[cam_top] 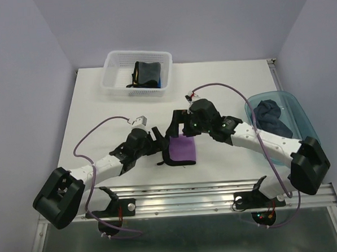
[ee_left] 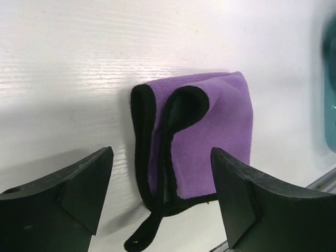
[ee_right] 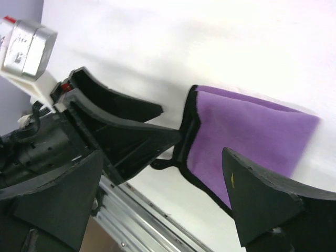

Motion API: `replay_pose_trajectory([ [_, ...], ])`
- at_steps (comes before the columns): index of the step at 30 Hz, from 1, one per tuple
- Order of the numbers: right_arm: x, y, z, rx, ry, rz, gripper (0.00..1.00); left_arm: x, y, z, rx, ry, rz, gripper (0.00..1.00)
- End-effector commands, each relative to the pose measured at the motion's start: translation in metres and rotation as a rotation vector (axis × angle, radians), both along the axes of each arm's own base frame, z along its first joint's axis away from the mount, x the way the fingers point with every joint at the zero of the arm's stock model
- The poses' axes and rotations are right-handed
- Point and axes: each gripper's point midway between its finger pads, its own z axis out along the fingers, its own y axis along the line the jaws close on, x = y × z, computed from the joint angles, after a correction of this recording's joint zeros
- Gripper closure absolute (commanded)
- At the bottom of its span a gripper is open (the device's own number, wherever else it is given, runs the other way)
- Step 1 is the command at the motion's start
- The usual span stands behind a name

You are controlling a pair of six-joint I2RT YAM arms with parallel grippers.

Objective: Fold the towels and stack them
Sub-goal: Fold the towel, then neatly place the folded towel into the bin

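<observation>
Purple towel [cam_top: 184,148] [ee_left: 210,136] [ee_right: 247,136]: you have it lying flat on the white table [cam_top: 100,112], near the front edge, between the two arms. It is folded over, black trim showing along its left side. One corner curls up and a loop of trim trails off toward the rail.

Left gripper [cam_top: 153,139] [ee_left: 161,157] [ee_right: 168,122]: just left of the towel, pointing at the trimmed edge. In your left wrist view the towel sits in the gap between the two black fingers [ee_left: 84,189], past their tips. Jaws stand wide apart, nothing pinched. In the right wrist view one fingertip comes up to the black trim. Whether it touches, you cannot tell.

Right gripper [cam_top: 176,130] [ee_right: 161,157]: at the towel's far-left corner, above it. Its fingers [ee_right: 262,205] are spread wide too, and the cloth shows past them, lying loose. Nothing is held.

Farther out: the white mesh basket [cam_top: 112,78] sits at the back of the table, well apart from both grippers. It holds a folded black towel [cam_top: 146,73], with a sliver of yellow towel [cam_top: 135,78] on its left and a blue towel [cam_top: 164,78] on its right. At the right edge, the translucent blue tub [cam_top: 295,111] holds a crumpled dark navy towel [cam_top: 268,116], beside the right arm.
</observation>
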Motion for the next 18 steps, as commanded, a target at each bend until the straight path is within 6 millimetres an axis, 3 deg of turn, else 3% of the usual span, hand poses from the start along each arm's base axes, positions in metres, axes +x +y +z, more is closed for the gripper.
replay_pose_trajectory([
  [1, 0.006, -0.041, -0.001, -0.087, -0.062, -0.171, 0.00, -0.004, -0.011, 0.018, -0.036, -0.075, -0.085, 0.12],
  [3, 0.005, -0.051, -0.001, -0.099, -0.073, -0.201, 0.00, -0.004, -0.012, 0.018, -0.022, -0.082, -0.099, 0.02],
  [4, 0.004, -0.054, 0.008, -0.083, -0.091, -0.207, 0.00, -0.004, -0.013, 0.018, -0.013, -0.087, -0.110, 0.01],
  [10, -0.002, -0.066, 0.010, -0.081, -0.111, -0.223, 0.00, 0.001, -0.031, 0.003, 0.078, -0.064, -0.163, 0.01],
  [12, -0.002, -0.067, 0.010, -0.084, -0.114, -0.224, 0.00, 0.007, -0.028, -0.005, 0.124, -0.053, -0.134, 0.01],
  [16, -0.003, -0.068, 0.007, -0.095, -0.114, -0.222, 0.00, 0.011, -0.027, -0.027, 0.205, -0.004, -0.114, 0.08],
  [18, -0.002, -0.069, 0.007, -0.100, -0.119, -0.224, 0.00, 0.011, -0.028, -0.035, 0.237, 0.017, -0.111, 0.17],
])
